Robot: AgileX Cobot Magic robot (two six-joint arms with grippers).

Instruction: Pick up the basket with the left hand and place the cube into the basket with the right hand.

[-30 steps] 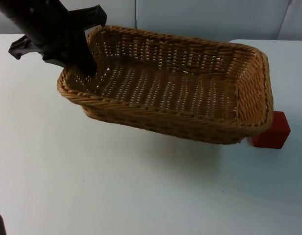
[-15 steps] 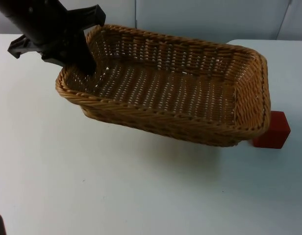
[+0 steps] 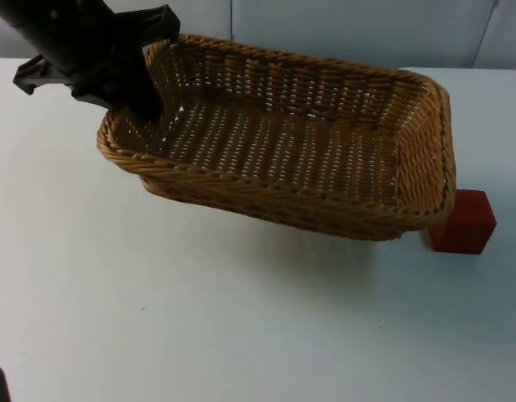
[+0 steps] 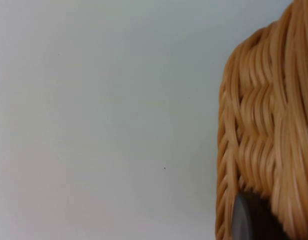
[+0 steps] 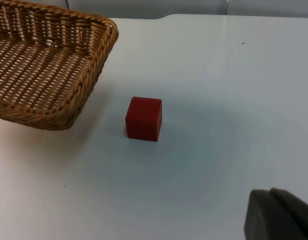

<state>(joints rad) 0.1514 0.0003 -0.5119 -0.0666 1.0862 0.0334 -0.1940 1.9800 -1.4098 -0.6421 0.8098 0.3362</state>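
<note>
Left gripper (image 3: 147,107) clamps the short-end rim of the wicker basket (image 3: 300,142), holding it tilted over the table's (image 3: 199,318) far side. Right gripper (image 5: 279,215): hangs above the table, fingers shut on nothing. Right wrist view shows the whole red cube (image 5: 144,118) on the table beside the basket corner; top view has the rim partly covering it. No writing visible.

We see a white table (image 3: 157,318) and, behind it, a grey partition wall (image 3: 342,29) with seams.
</note>
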